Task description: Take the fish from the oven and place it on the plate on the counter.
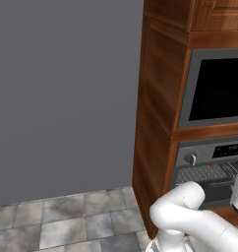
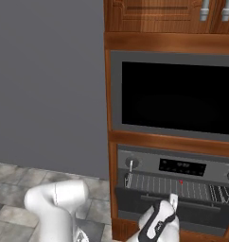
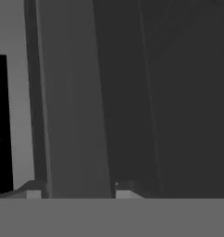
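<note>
Right base view: microwave (image 2: 175,97) above oven (image 2: 178,189).

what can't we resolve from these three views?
- Fish: a tiny red speck on the oven rack in both base views; shape and pose too small to tell.
- Claw: visible by the oven rack in the right base view, cut by the edge in the left; open or shut unclear.
- Hand view: too close to the oven front; fingertips barely visible.

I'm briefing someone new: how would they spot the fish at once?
Find the tall wooden cabinet and the steel oven under the black-windowed microwave. On its wire rack lies the fish, a tiny red speck, the only colour among grey bars.
</note>
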You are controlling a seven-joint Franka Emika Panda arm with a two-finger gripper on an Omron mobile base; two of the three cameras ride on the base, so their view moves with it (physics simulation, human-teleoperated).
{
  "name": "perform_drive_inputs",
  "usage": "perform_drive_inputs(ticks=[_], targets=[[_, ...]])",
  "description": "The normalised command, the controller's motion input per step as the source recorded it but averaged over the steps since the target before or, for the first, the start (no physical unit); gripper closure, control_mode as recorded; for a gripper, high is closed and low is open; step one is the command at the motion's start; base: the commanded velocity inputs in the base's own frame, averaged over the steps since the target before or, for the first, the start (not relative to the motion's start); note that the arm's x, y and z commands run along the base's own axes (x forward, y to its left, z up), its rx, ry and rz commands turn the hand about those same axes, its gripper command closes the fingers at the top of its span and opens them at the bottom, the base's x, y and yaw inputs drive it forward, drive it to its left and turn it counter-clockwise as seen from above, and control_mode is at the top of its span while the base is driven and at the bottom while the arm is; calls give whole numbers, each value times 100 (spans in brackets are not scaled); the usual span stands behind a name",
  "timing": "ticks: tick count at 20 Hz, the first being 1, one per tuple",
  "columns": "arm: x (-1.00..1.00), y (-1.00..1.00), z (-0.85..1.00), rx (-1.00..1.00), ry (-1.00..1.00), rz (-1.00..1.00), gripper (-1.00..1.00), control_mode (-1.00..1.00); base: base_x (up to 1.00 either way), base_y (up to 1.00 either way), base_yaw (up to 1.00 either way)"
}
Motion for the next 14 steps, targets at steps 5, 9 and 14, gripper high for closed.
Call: perform_drive_inputs(ticks=[5, 9, 14], targets=[[-68, 0, -78, 0, 21, 0, 100, -100, 0, 0, 0], [-71, 0, -85, 0, 23, 0, 100, -100, 0, 0, 0], [-80, 0, -91, 0, 22, 0, 100, -100, 0, 0, 0]])
